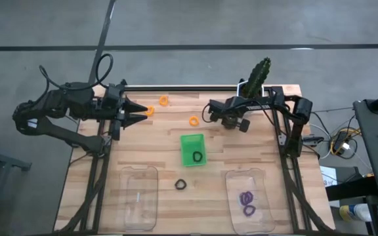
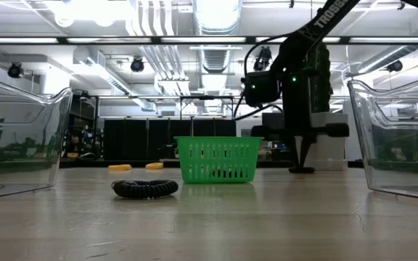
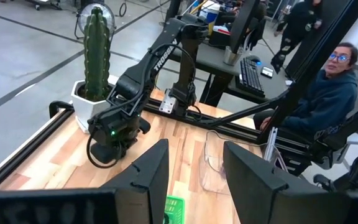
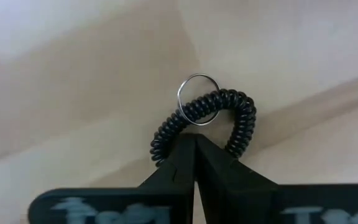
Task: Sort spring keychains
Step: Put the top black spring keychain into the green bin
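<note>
Right wrist view shows the right gripper pinching a black spring keychain with jaws pressed tight, near the high view's upper middle, probably headed for the green tray, while the left gripper waits spread at upper left.

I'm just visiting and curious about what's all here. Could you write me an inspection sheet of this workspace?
Surface: wooden table.
Job's things: three orange keychains at the far side; loose black keychain; tray keychain in green tray; purple keychains in right container; left container.
Clutter: cactus.
Grippers: left gripper open, far left; right gripper shut on held keychain.
Cables: wires off the table's right.
Surroundings: seated person, desks.
</note>
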`<state>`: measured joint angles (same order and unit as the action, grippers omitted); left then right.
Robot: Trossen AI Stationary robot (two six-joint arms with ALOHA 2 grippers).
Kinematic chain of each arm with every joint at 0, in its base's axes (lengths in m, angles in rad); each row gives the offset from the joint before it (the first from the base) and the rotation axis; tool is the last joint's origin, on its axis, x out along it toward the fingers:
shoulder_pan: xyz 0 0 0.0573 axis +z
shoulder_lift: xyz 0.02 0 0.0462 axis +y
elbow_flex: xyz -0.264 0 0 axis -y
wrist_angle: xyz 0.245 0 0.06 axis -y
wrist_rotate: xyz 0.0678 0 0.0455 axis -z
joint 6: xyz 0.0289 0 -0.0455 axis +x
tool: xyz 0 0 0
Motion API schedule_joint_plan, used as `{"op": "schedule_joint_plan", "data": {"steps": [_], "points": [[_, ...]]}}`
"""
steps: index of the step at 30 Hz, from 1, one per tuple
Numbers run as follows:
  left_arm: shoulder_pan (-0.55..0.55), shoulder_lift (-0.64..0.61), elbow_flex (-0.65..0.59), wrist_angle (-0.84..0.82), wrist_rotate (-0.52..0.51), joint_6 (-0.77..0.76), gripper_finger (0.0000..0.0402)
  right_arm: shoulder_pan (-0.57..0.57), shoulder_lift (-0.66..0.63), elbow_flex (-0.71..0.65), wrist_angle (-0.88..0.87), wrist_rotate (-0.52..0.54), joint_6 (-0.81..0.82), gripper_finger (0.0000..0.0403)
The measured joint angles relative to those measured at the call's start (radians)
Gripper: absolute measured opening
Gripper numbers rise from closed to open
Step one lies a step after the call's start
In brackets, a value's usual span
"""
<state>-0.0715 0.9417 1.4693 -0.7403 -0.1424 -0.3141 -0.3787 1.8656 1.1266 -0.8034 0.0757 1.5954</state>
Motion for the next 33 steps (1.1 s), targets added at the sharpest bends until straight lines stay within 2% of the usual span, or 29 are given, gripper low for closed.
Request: {"op": "schedule_joint_plan", "data": {"steps": [11, 13, 19, 22, 26, 29, 33], "points": [[0.0, 0.0, 0.0, 0.006, 0.014, 0.0, 0.0145, 0.014, -0.001, 0.003, 0.0, -0.22, -0.087, 0.0008], [0.0, 0.0, 0.0, 0.006, 0.014, 0.0, 0.0145, 0.017, -0.004, 0.003, -0.005, -0.236, -0.095, 0.0008], [0.0, 0.0, 0.0, 0.006, 0.019, 0.0, 0.0145, 0.029, -0.013, 0.037, -0.014, -0.198, -0.166, 0.0008], [0.0, -0.001, 0.0, 0.007, 0.021, 0.001, 0.0145, 0.036, -0.013, 0.068, -0.054, -0.191, -0.272, 0.0008], [0.0, -0.002, 0.0, 0.006, 0.021, 0.006, 0.0145, 0.068, -0.015, 0.116, -0.074, -0.194, -0.549, 0.0008], [0.0, -0.002, 0.0, 0.006, 0.021, 0.006, 0.0145, 0.093, -0.016, 0.148, -0.115, -0.222, -0.69, 0.0011], [0.0, -0.002, 0.0, 0.007, 0.02, 0.006, 0.0145, 0.112, -0.016, 0.159, -0.156, -0.265, -0.801, 0.0042]]}}
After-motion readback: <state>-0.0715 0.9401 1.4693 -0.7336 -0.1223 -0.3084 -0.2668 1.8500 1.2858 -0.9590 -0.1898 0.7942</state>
